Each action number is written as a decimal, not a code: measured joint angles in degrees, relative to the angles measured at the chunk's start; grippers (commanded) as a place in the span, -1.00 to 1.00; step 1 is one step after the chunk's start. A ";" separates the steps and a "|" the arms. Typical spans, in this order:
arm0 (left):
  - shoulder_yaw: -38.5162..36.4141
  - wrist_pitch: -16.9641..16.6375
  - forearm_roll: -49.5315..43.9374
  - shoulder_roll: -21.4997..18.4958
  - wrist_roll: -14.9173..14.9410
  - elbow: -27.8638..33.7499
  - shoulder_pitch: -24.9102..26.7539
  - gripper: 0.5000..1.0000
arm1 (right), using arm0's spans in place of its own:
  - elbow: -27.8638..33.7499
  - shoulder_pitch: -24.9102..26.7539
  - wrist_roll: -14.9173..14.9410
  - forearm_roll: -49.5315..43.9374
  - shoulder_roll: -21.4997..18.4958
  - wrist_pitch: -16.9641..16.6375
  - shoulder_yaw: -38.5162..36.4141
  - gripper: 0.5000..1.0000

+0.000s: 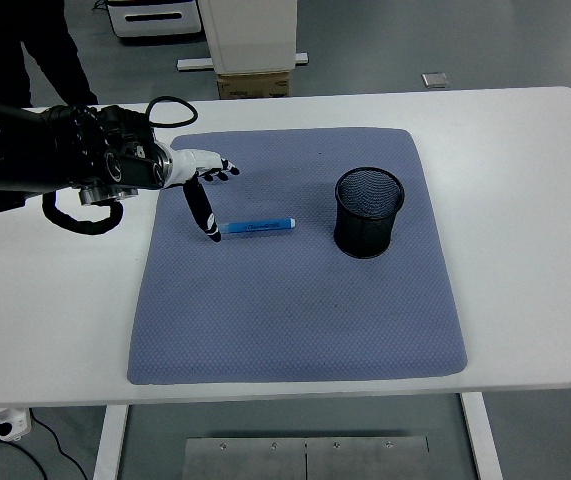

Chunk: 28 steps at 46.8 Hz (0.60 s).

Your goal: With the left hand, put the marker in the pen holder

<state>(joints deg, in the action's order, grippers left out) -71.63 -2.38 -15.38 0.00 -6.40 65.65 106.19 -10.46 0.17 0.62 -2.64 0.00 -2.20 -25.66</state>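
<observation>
One marker [253,227], blue w/ a pale cap end, lies flat on the gray-blue mat [295,300], roughly horizontal, cap end pointing left, in the mat's upper-left part. Nothing grips it. Left hand [203,180] is over the mat's upper-left corner, fingers spread & holding nothing; one long black finger [201,210] reaches down-right, tip at or just beside the marker's left end — contact can't be told. Other fingertips fan out toward the right, above the marker. Black arm comes in from the left edge w/ a looped cable beside the wrist. Pen holder [369,212], black mesh cup, stands upright on the mat's right half, well apart from the marker. Mat sits on the white surface [525,180]. Right hand not visible. Dark-clothed person [50,45] partly visible top left.
</observation>
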 measured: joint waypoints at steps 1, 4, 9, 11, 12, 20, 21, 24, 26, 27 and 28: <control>0.15 0.00 0.00 0.00 -0.01 0.00 0.00 1.00 | 0.00 0.01 -0.01 0.00 0.00 0.00 0.00 1.00; 0.53 -0.04 0.00 0.00 -0.01 0.00 -0.01 1.00 | 0.00 0.01 -0.01 0.00 0.00 0.00 0.00 1.00; 0.63 -0.10 -0.06 0.00 0.03 0.00 -0.70 1.00 | 0.00 0.01 -0.01 0.00 0.00 0.00 0.00 1.00; 0.62 -0.18 -0.08 0.00 0.06 0.00 -0.98 1.00 | 0.00 0.01 -0.01 0.00 0.00 0.00 0.01 1.00; 0.63 -0.24 -0.08 0.00 0.06 0.00 -1.02 1.00 | 0.00 0.00 -0.01 0.00 0.00 0.00 0.02 1.00; 0.55 -0.43 -0.09 0.00 0.15 0.00 -1.67 1.00 | 0.00 0.02 -0.01 0.00 0.00 0.00 0.03 1.00; 0.54 -0.43 -0.08 0.00 0.16 0.00 -1.67 1.00 | 0.00 0.03 -0.01 0.00 0.00 0.00 0.03 1.00; 0.49 -0.43 -0.05 0.00 0.17 0.00 -1.73 1.00 | 0.00 0.02 -0.01 0.00 0.00 0.00 0.02 1.00; 0.45 -0.43 -0.03 0.00 0.20 0.00 -1.76 1.00 | 0.00 0.02 -0.01 0.00 0.00 0.00 0.02 1.00; 0.44 -0.44 -0.02 0.00 0.20 0.00 -1.81 1.00 | 0.00 0.01 -0.01 0.00 0.00 0.00 0.02 1.00; 0.44 -0.44 -0.01 0.00 0.21 0.00 -1.83 1.00 | 0.00 0.01 -0.01 0.00 0.00 0.00 0.02 1.00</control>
<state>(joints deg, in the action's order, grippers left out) -71.19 -2.81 -15.39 0.00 -6.20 65.65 104.35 -10.46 0.18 0.61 -2.64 0.00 -2.20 -25.65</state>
